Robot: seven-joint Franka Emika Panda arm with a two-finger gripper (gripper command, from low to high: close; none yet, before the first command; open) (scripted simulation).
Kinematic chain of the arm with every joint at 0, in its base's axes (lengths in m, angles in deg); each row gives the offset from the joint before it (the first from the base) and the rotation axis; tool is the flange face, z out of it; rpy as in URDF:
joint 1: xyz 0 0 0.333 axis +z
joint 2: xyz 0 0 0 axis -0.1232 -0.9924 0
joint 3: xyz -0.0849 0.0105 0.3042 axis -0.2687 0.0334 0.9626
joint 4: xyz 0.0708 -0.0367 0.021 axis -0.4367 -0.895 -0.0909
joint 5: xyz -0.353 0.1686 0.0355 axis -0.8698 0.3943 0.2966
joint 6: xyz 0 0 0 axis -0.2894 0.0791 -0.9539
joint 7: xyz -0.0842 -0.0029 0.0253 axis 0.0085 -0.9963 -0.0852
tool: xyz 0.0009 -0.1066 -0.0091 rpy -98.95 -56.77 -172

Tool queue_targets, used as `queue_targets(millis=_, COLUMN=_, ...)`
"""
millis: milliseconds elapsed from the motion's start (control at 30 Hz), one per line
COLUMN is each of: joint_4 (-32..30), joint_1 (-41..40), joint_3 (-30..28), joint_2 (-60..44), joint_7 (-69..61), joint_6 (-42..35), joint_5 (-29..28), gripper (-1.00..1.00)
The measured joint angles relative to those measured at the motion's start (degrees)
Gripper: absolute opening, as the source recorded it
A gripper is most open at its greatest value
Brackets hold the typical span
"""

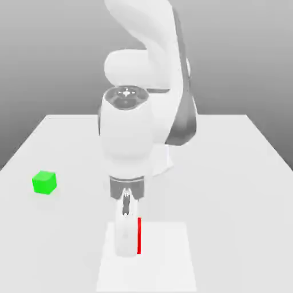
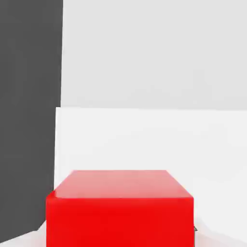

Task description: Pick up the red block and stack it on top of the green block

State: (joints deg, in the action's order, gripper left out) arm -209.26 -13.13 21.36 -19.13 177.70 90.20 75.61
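The red block shows as a thin red strip beside my fingers, near the table's front edge. Seen from the hand, the red block sits very close, with its top and one side face showing. My gripper is raised above the table with its jaws shut on the red block. The green block rests alone on the table, well off toward the exterior view's left and a little farther back than the gripper.
A lighter white rectangular patch lies on the white table under the gripper. The arm's body rises over the middle of the table. The table's edge meets a dark background close by.
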Motion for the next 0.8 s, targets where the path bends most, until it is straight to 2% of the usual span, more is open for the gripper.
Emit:
queue_targets(millis=133, joint_4=-4.74, joint_1=-13.08, joint_3=-4.98, joint_2=5.75, joint_7=6.25, joint_6=-0.79, joint_5=-2.04, gripper=-1.0)
queue_targets(millis=400, joint_4=-14.1, joint_1=-29.74, joint_3=-16.17, joint_2=16.28, joint_7=16.08, joint_6=-1.9, joint_5=-2.66, gripper=-1.0)
queue_targets(millis=533, joint_4=-15.12, joint_1=-30.67, joint_3=-18.71, joint_2=12.09, joint_7=15.35, joint_6=3.24, joint_5=0.28, gripper=-1.0)
queue_targets(millis=667, joint_4=-14.97, joint_1=-29.85, joint_3=-18.15, joint_2=4.26, joint_7=11.19, joint_6=10.7, joint_5=6.4, gripper=-1.0)
queue_targets(millis=700, joint_4=-14.94, joint_1=-29.69, joint_3=-17.8, joint_2=2.5, joint_7=10.04, joint_6=12.35, joint_5=8.08, gripper=1.0)
queue_targets(millis=800, joint_4=-14.94, joint_1=-29.28, joint_3=-17.79, joint_2=2.5, joint_7=10.04, joint_6=12.35, joint_5=8.08, gripper=1.0)
